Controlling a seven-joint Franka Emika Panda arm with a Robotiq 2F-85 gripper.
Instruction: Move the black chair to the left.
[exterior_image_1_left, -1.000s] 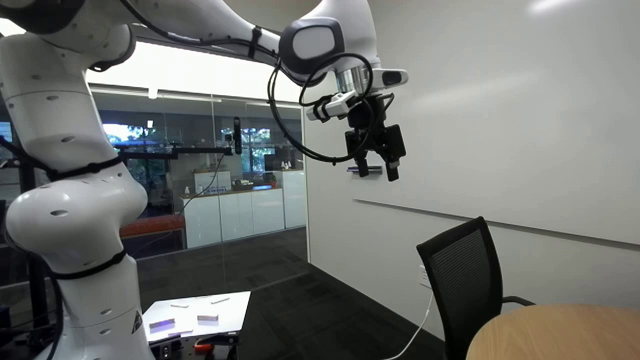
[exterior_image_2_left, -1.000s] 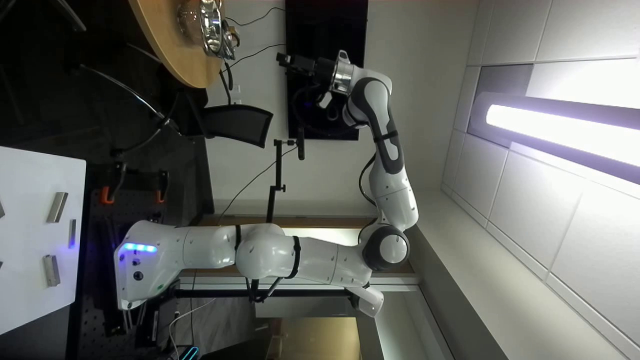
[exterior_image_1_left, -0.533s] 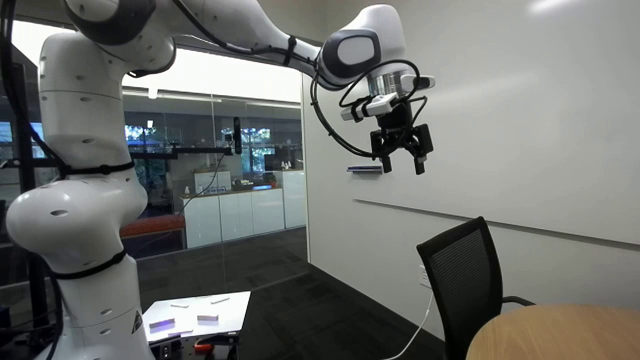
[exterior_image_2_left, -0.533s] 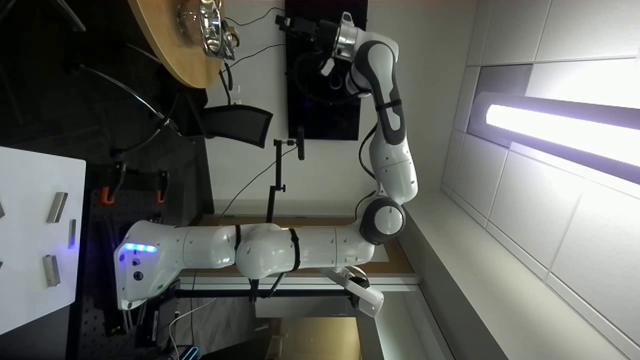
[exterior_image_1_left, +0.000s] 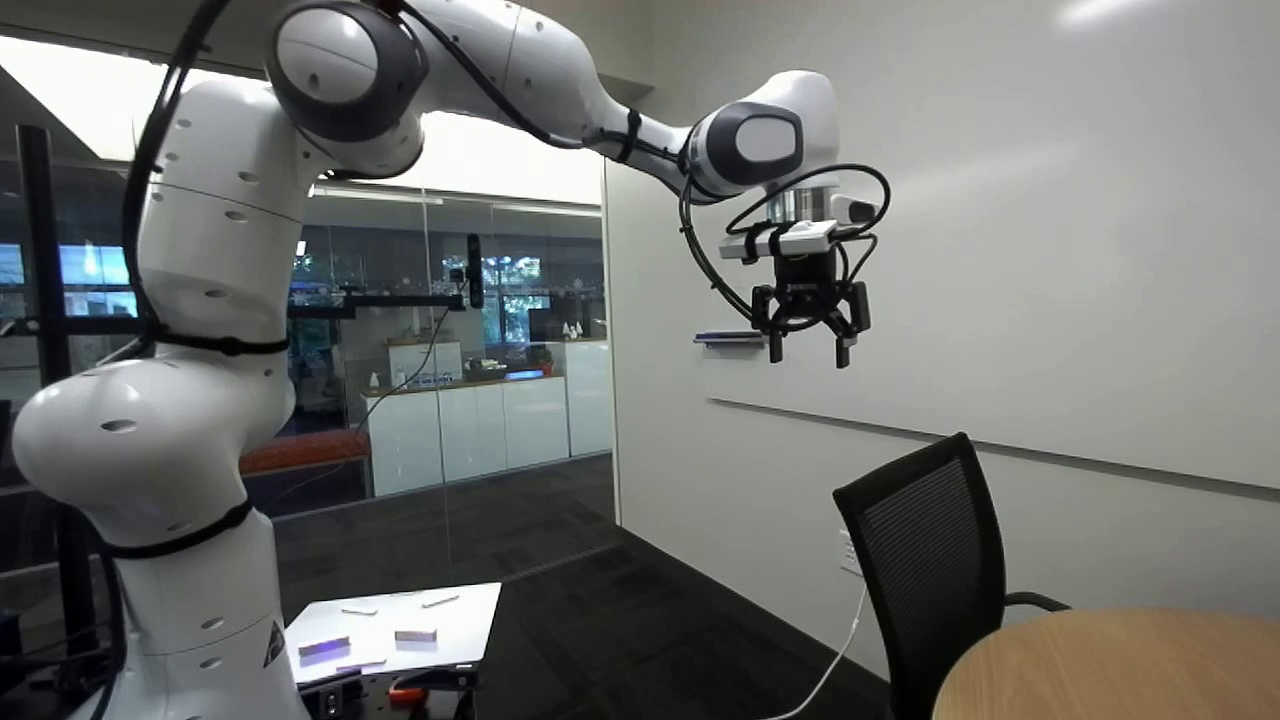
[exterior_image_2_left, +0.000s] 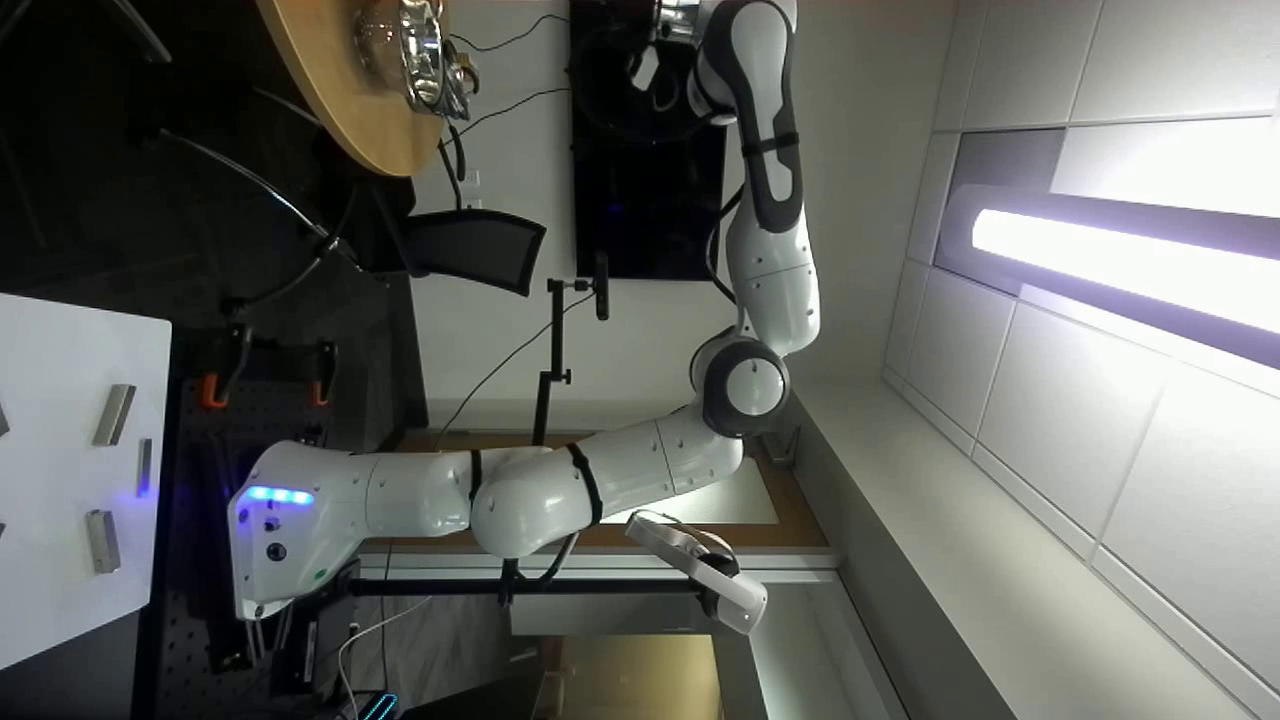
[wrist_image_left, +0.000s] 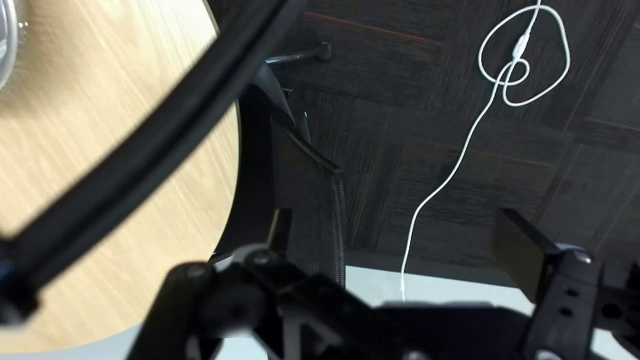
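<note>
The black chair (exterior_image_1_left: 930, 560) stands beside the round wooden table (exterior_image_1_left: 1120, 670), with its mesh backrest upright. The chair also shows in an exterior view turned on its side (exterior_image_2_left: 475, 248) and from above in the wrist view (wrist_image_left: 307, 195). My gripper (exterior_image_1_left: 810, 358) is open and empty, pointing down, high above the level of the backrest and apart from it. In the wrist view the gripper's fingers (wrist_image_left: 395, 215) are wide apart; the left finger overlaps the backrest in the picture. An exterior view cuts the gripper off at its edge. The seat is mostly hidden.
A shiny metal bowl (exterior_image_2_left: 420, 50) stands on the table. A white cable (wrist_image_left: 467, 145) runs over the dark carpet to the wall. A whiteboard (exterior_image_1_left: 1000, 250) hangs on the wall behind the gripper. A white board (exterior_image_2_left: 70, 500) with several small bars lies by the robot's base.
The arm has swung to the right and the gripper has moved toward the chair side, now pointing straighter down. It has partly left the frame in an exterior view. The chair has not moved.
</note>
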